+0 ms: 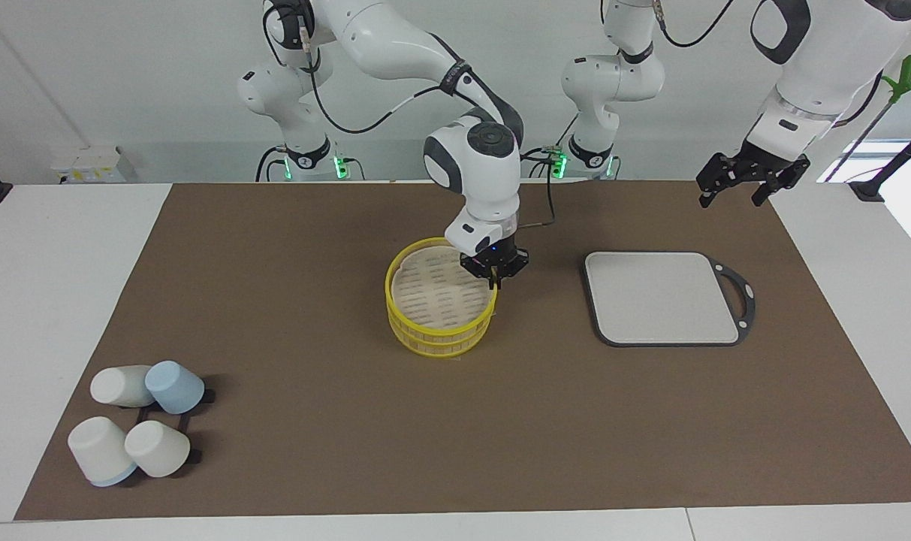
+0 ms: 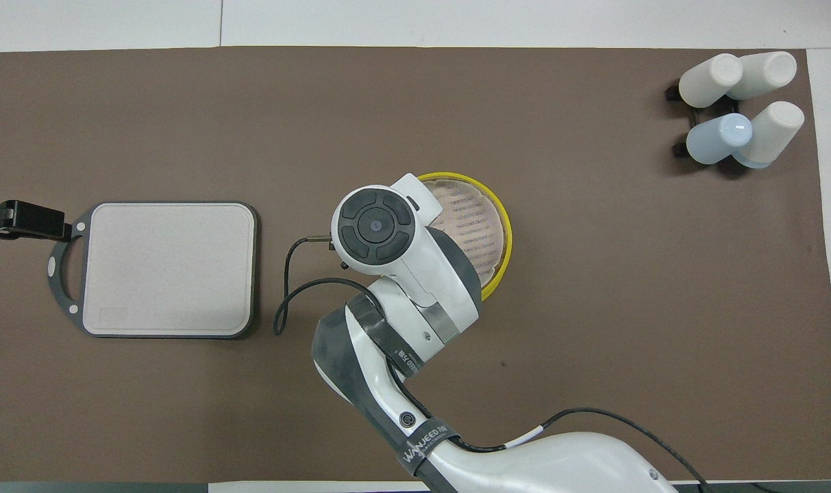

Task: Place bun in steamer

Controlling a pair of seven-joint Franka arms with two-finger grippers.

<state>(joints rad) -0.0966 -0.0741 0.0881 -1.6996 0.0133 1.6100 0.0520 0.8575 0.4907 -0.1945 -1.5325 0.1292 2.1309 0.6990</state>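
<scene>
**Steamer rim pinched; no bun in sight**

The right gripper (image 1: 493, 279) is seen at the yellow rim of the steamer (image 1: 440, 300), on the side toward the left arm's end of the table, its fingertips brought together — apparently nipping the rim itself, though the contact is partly masked. The steamer stands mid-mat, between the grey board (image 1: 662, 297) and the cluster of cups (image 1: 136, 428). The left gripper (image 1: 752, 176) is held with jaws apart, waiting over the mat's edge near the board's black handle.

The bun cannot be found in either view; whether it lies hidden cannot be told. It is judged to be soft, light and easily dented — best taken across its short sides with a gentle squeeze. The steamer looks light and fairly stiff, so a rim pinch should serve.

On the right arm's black band the lettering "WANJEED" (image 2: 425, 438) is read, uncertainly; no other writing is legible.
</scene>
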